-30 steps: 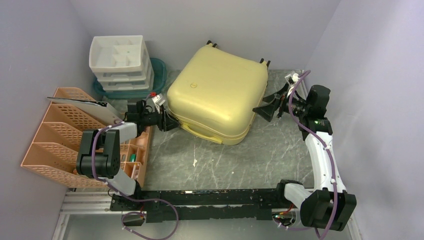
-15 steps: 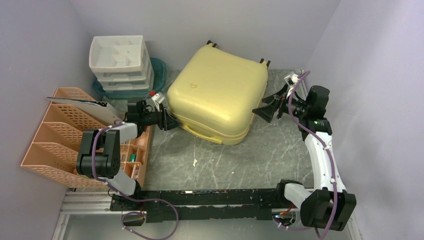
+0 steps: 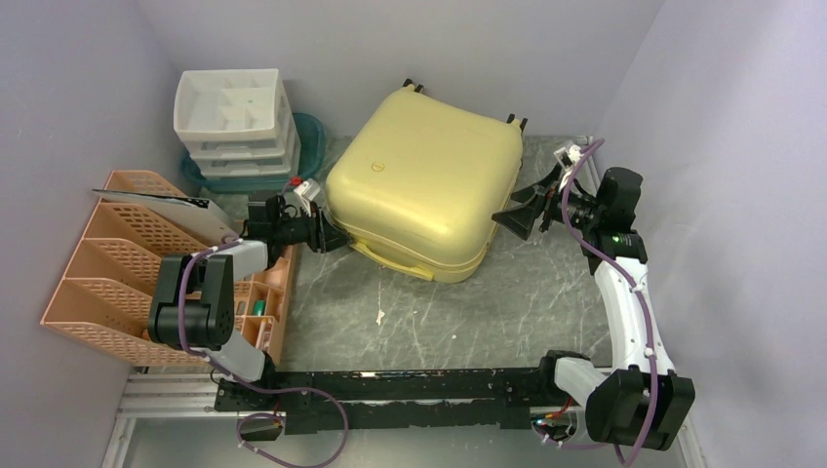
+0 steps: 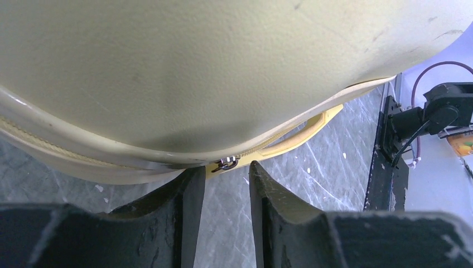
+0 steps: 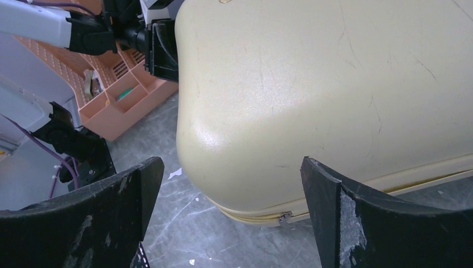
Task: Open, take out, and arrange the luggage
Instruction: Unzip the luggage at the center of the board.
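1. Little has changed since the earlier frames: the left arm has only nudged at the near-left corner of the large pale yellow hard-shell suitcase [image 3: 424, 180], which has not shifted.
2. We see the suitcase lying flat on the grey marbled surface [image 3: 439, 312], lid up, its seam closed as far as we can see.
3. The left fingers [image 4: 184, 195] stand slightly apart and clamp nothing. The small metal zip pull [image 4: 226, 163] sits just beyond their tips, in line with the gap.
4. The right fingers [image 5: 134, 184] are spread wide on the suitcase's far side from the left arm, facing a rounded corner without touching the shell.
5. We judge the shell stiff, smooth and likely slippery, and far too broad for either pair of fingers to span.
6. We would take hold first at the zip pull, small and loose, so it needs a square pinch.
7. Once the seam is open, the curved yellow plastic handle [image 4: 304, 125] on the suitcase's near edge, or the lid rim, looks the better purchase.
8. Tugging the zip may drag the whole suitcase along, so bracing its far side seems wise.
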Robot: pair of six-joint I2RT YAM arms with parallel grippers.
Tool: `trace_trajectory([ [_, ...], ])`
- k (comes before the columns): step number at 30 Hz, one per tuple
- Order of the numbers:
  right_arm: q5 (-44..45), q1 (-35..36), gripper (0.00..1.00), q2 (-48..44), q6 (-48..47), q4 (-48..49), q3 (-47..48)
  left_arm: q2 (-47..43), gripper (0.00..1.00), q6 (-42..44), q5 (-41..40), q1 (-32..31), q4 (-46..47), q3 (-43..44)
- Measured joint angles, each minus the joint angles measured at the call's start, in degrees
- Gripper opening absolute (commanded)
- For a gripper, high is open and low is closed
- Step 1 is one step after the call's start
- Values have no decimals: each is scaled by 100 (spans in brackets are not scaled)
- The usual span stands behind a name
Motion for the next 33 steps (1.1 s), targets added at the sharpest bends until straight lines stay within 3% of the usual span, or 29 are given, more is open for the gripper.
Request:
trace_trajectory([
  [8,-4,0,100,7,-17,0,-7,-118,33,-46,-103,-15,13,-42],
  [18,-4,0,100,17,-24,0,-7,-120,5,-31,-120,-46,2,-33],
  [33,2,0,100,28,-131,-7,-7,-380,5,297,-330,-59,-625,109],
])
